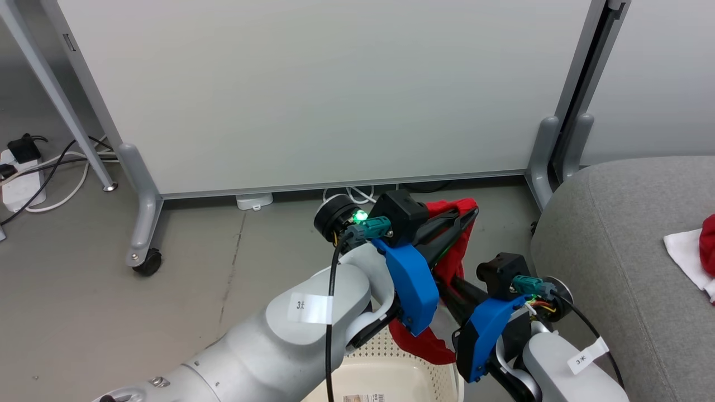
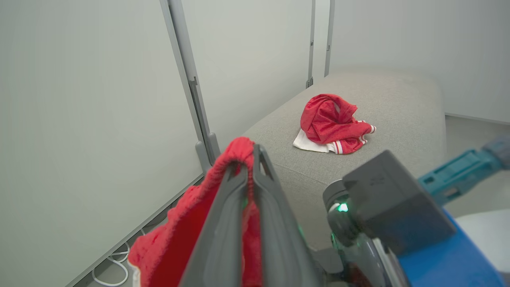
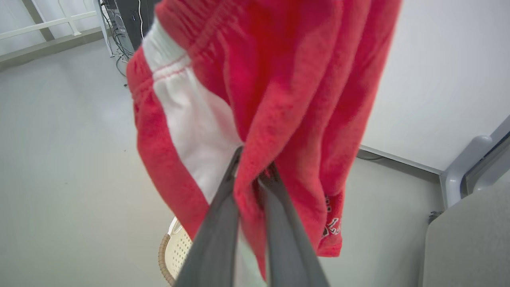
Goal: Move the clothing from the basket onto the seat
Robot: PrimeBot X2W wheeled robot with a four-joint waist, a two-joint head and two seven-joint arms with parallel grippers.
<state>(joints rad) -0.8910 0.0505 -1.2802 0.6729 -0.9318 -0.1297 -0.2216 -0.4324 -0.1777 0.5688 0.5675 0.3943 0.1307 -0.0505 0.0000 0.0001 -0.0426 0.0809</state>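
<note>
A red garment (image 1: 455,251) with a white stripe hangs above the basket (image 1: 391,371), stretched between both grippers. My left gripper (image 1: 472,214) is shut on its upper hem; in the left wrist view the hem (image 2: 239,149) loops over that gripper's (image 2: 248,159) tips. Lower down, my right gripper (image 1: 447,277) is closing on a fold, and in the right wrist view its (image 3: 252,175) fingers are closing on the red cloth (image 3: 279,99). The cream basket rim (image 3: 164,249) shows below. On the grey seat (image 1: 614,251) lie a red piece (image 2: 330,121) and a white piece (image 1: 684,254) of clothing.
White partition panels (image 1: 313,89) on grey feet, one with a caster (image 1: 148,262), stand close behind the basket. Cables and a power strip (image 1: 22,178) lie on the floor at the far left. Open grey floor spreads left of the basket.
</note>
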